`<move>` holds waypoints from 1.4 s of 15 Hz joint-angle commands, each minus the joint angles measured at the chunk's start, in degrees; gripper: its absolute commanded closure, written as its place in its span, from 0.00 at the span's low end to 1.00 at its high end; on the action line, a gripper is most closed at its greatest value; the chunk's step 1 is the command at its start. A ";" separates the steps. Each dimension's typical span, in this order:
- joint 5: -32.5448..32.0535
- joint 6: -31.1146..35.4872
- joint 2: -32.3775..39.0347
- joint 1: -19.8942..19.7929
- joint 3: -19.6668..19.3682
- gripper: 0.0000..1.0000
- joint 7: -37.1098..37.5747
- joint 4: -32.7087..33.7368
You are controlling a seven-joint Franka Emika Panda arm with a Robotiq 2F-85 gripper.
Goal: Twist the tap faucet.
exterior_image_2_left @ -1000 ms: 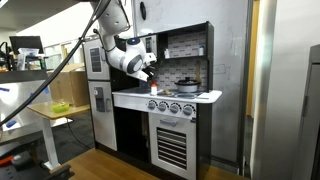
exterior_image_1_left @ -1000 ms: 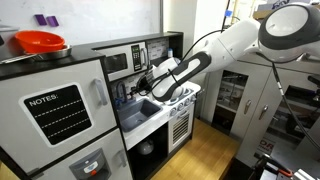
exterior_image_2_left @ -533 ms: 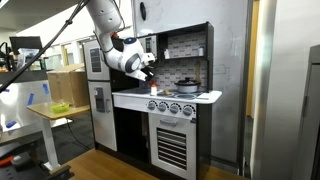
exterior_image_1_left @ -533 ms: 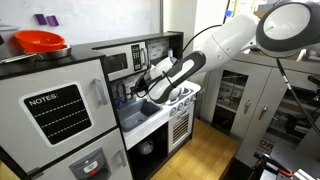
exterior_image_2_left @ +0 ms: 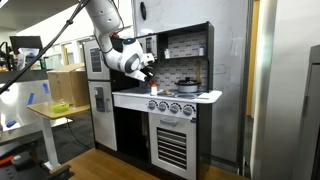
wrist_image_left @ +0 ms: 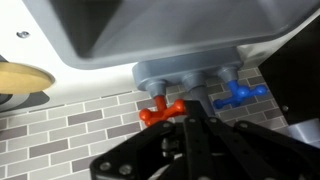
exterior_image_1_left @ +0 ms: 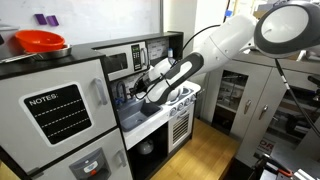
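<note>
The wrist view is upside down. The tap faucet's grey base sits at the back edge of the pale sink basin, with a red cross handle and a blue one. My gripper has its black fingers drawn close together on the tap's middle stem, between the two handles. The spout itself is hidden by the fingers. In both exterior views the gripper hangs over the back of the toy kitchen sink, and the tap is small but visible in the first.
A brick-pattern backsplash is behind the tap. A wooden disc lies beside the sink. A pot stands on the stove. A microwave is above the counter. A red bowl sits on the toy fridge.
The gripper has stayed in about the same place over the sink since a second ago. It has hardly moved in the last half second.
</note>
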 commanded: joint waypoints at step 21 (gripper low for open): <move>13.07 -13.46 0.43 35.31 -44.83 1.00 23.09 4.49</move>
